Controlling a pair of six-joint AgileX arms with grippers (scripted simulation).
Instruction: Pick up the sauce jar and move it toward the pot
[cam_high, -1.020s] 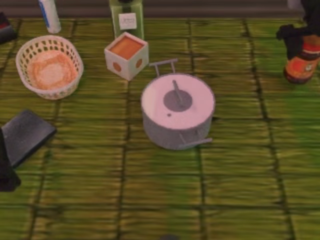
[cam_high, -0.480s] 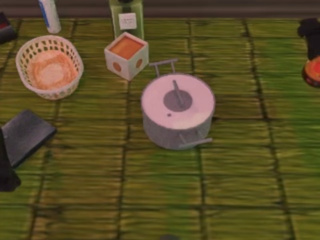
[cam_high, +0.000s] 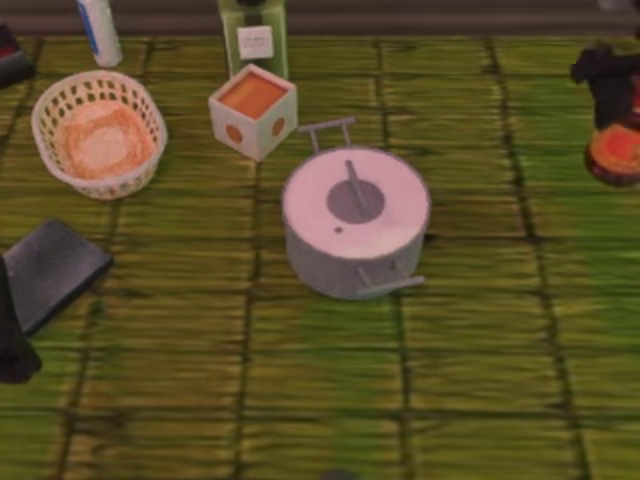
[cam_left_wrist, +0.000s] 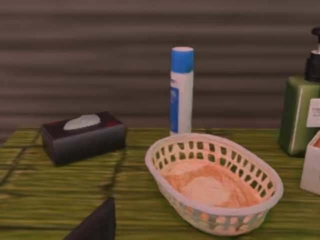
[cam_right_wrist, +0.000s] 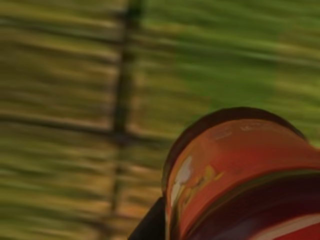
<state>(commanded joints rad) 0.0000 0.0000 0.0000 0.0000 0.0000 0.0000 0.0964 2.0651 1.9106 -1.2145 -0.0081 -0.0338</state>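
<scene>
Right gripper: clamping the sauce jar at the table's right edge; well apart from the pot
Left arm: sitting parked at the left edge

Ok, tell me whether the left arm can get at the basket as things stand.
Probably yes. The left arm is parked at the table's left edge, the basket sits on that same side, and only a dark flat slab lies between them. The pot and cube box stand farther right.

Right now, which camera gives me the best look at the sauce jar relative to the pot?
The top view: it shows the sauce jar at the table's right edge under the right gripper, well apart from the pot. The right wrist view shows only the jar's label close up; the left wrist view shows neither.
</scene>
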